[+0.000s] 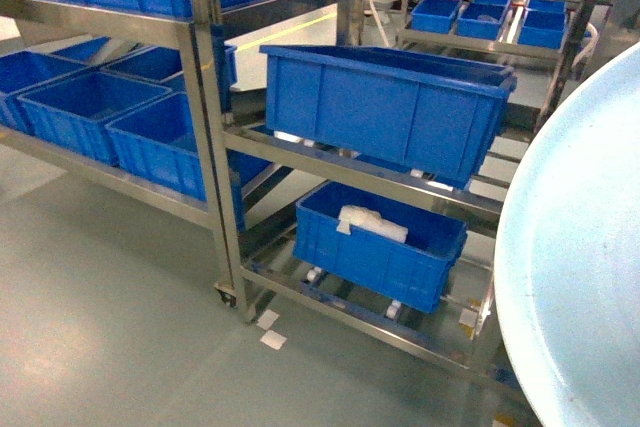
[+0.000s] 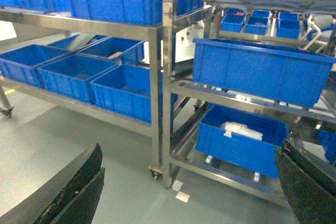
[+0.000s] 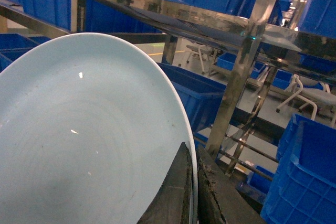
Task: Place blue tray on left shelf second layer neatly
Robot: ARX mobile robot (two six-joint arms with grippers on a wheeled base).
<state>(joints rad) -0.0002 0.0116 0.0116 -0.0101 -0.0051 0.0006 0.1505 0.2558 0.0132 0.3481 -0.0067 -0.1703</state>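
Two grippers in view: right gripper (image 3: 191,192) pinching rim of blue tray (image 3: 79,145), tray held in air at right of head view, tilted, well apart from steel shelf (image 1: 205,127). Left gripper (image 2: 189,187) spread wide, holding nothing, above floor (image 1: 110,327). Bright-blue crates (image 1: 385,107) sit on shelf tiers.

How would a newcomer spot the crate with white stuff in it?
Find the steel rack right of the shiny upright. The crate sits on its lowest tier, near the floor. Only it holds a white bundle; the bigger crate above shows none.
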